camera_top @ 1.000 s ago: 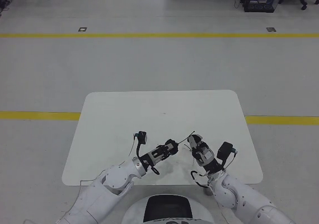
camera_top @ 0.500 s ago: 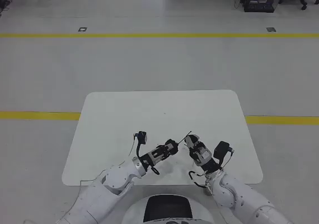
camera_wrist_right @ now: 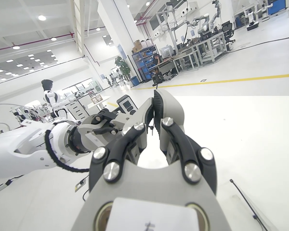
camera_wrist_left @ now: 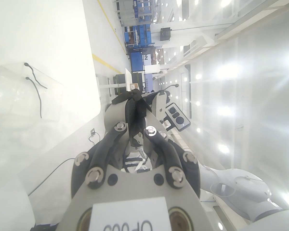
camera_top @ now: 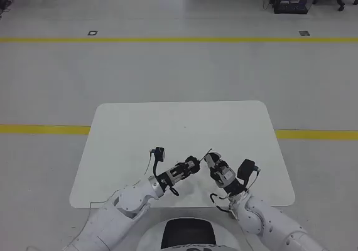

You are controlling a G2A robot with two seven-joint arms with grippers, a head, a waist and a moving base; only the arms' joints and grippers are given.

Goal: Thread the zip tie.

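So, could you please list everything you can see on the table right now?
zip tie: one, black, held between both grippers above the table's near part.
spare zip ties: two, black, lying on the clear sheet.
clear sheet: one, transparent, flat on the table.
table: one, white.
left gripper: one, black and grey, shut on the zip tie.
right gripper: one, grey, shut on the zip tie.

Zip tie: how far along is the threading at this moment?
Done: the left gripper and right gripper each have jaws shut on the zip tie, held above the table. In hand: the grippers sit close together, lining up its ends. Left: no closed loop shows; whether the tip has entered the head cannot be told.
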